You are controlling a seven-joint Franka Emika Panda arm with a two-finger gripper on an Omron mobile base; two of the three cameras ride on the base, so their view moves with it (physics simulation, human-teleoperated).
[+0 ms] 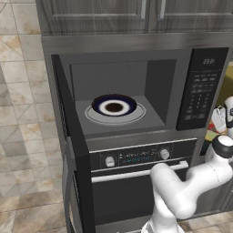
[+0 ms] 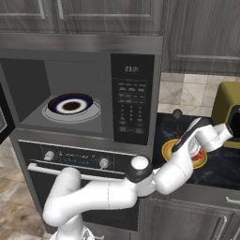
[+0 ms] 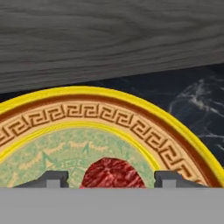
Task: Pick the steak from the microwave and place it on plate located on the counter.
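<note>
1. Gripper (image 3: 112, 179) hangs low over the plate (image 3: 131, 127) with its two dark fingertips (image 3: 52, 178) set wide apart; the steak (image 3: 113, 174) shows between them. The tips seem to stand clear of the meat on both sides, so the jaws look spread, though the contact point lies below the visible edge.
2. Seen from the right base view, the gripper (image 2: 196, 147) sits right over the yellow plate (image 2: 169, 151) on the counter (image 2: 220, 166), beside the microwave (image 2: 133, 93).
3. Inside the open microwave, a dark blue plate (image 2: 71, 104) rests on the turntable with no steak on it.
4. Judged from this, the placing step is in hand: the steak lies on or just above the plate's centre.
5. Next move probably calls for a straight lift away, fingers kept apart, so the steak is not dragged off the plate.
</note>
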